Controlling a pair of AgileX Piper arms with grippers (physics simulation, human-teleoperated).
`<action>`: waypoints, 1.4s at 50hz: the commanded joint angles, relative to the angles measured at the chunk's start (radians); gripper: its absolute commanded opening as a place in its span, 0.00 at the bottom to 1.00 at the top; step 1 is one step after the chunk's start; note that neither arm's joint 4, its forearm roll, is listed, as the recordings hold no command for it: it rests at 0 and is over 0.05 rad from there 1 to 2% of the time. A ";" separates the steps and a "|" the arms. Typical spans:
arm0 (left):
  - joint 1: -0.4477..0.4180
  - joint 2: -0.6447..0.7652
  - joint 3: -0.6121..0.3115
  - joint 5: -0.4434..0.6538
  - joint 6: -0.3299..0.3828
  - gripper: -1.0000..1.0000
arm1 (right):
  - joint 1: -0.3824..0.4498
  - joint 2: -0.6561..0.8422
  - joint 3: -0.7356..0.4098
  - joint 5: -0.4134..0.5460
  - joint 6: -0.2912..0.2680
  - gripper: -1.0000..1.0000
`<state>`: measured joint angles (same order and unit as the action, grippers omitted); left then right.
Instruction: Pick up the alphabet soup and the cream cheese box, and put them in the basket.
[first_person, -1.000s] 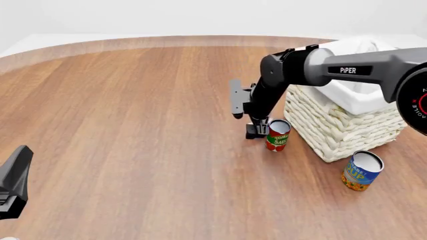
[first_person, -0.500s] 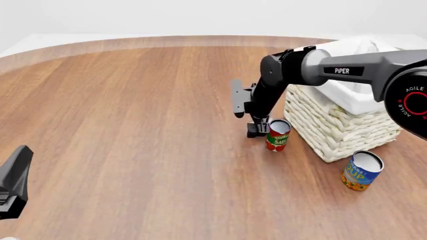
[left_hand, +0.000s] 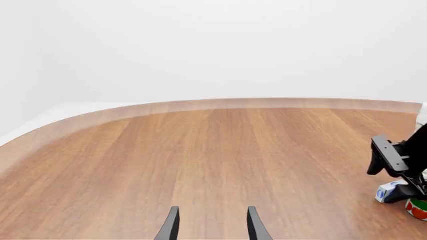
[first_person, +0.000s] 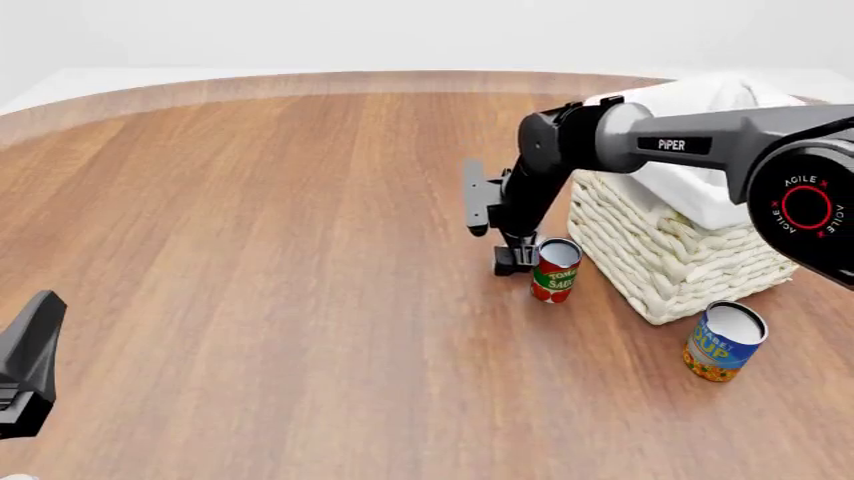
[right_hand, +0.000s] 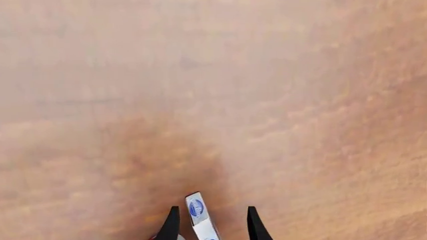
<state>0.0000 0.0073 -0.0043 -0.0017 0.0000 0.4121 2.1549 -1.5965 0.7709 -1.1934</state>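
The right gripper (right_hand: 209, 225) reaches straight down at the table, its two dark fingertips (right_hand: 171, 224) straddling the cream cheese box (right_hand: 197, 212), which stands on edge between them. I see a sliver of daylight on one side, so I cannot tell whether the pads have closed on it or only bracket it. From the front the box hides behind the right gripper (first_person: 514, 262), pressed close against the tomato sauce can (first_person: 554, 270), which probably explains the steep approach. The basket (first_person: 681, 250) sits just beyond that can, near the table's far right edge; a short lift over its rim looks enough. The alphabet soup (first_person: 723, 341) stands untouched off the basket's near corner. The left gripper (left_hand: 212, 225) idles, fingers parted on nothing, over broad bare table (first_person: 267, 250).
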 joint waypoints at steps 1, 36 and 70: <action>0.000 0.000 0.000 0.000 0.000 1.00 | -0.004 0.022 -0.027 0.010 -0.007 1.00; 0.000 0.000 0.000 0.000 0.000 1.00 | -0.010 0.055 -0.088 0.007 -0.009 0.00; 0.000 0.000 0.000 0.000 0.000 1.00 | -0.013 -0.024 -0.123 0.019 -0.065 0.00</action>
<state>0.0000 0.0073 -0.0043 -0.0017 0.0000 0.3974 2.1675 -1.7158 0.7895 -1.2538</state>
